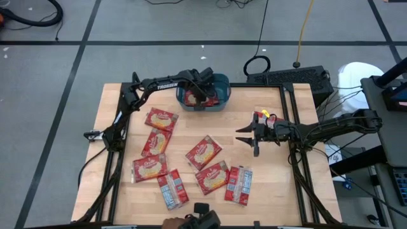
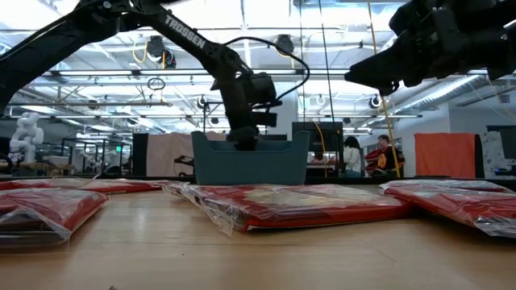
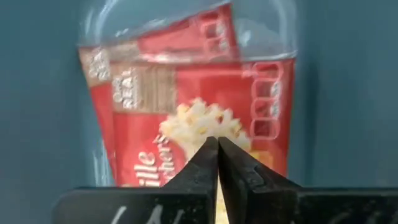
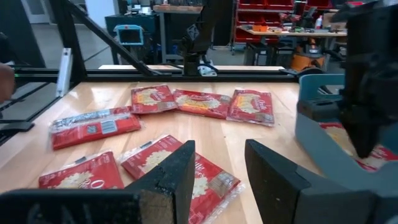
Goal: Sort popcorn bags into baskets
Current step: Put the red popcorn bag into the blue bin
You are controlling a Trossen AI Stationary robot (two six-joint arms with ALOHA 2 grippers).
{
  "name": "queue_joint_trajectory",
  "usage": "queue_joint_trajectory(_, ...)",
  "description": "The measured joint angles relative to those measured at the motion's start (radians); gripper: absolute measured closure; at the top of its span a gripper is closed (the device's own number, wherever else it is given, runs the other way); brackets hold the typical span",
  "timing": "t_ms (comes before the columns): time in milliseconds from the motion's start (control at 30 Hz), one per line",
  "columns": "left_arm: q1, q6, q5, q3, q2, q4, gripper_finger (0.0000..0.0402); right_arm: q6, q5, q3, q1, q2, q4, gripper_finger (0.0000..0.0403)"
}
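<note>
The teal basket (image 1: 220, 83) stands at the table's far edge, and two overlapping red popcorn bags lie inside it, label up. My left gripper (image 3: 217, 146) reaches down into the basket (image 2: 250, 165) with its fingers shut, their tips over the top bag's popcorn picture. Several more red bags (image 1: 203, 152) lie flat on the wood in the table's middle and near part. My right gripper (image 1: 247, 138) hovers level at the right, open, pointing toward the left edge, with nothing between its fingers (image 4: 180, 174). My left gripper points steeply down into the basket, its shut fingertips (image 3: 208, 155) over the middle of the top bag's printed face (image 3: 193, 121). I cannot tell whether the tips touch the top bag, which lies on the other bag.
A red popcorn bag lies by the right arm. A dark device (image 1: 289, 77) lies past the table's far right corner. Black gear (image 1: 202, 216) sits at the near edge. Bare wood shows at the table's far left and between bags and right arm.
</note>
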Motion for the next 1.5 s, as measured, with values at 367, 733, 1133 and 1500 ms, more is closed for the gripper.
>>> queue_joint_trajectory(367,0.052,0.003,0.017,-0.045,-0.002,0.088,0.0383,-0.003,0.031,0.000,-0.002,0.000,0.010,0.0271)
queue_joint_trajectory(733,0.046,0.007,0.039,-0.058,-0.018,0.130,0.0381,0.008,0.032,0.000,-0.002,0.000,0.016,0.0271)
queue_joint_trajectory(1133,0.009,-0.309,0.097,-0.059,-0.241,-0.002,0.0380,0.108,0.134,0.000,-0.002,0.000,-0.083,0.0271)
queue_joint_trajectory(1500,-0.314,-0.446,0.051,-0.501,-0.556,0.300,0.0393,0.389,0.260,0.025,0.091,0.000,-0.391,0.0271)
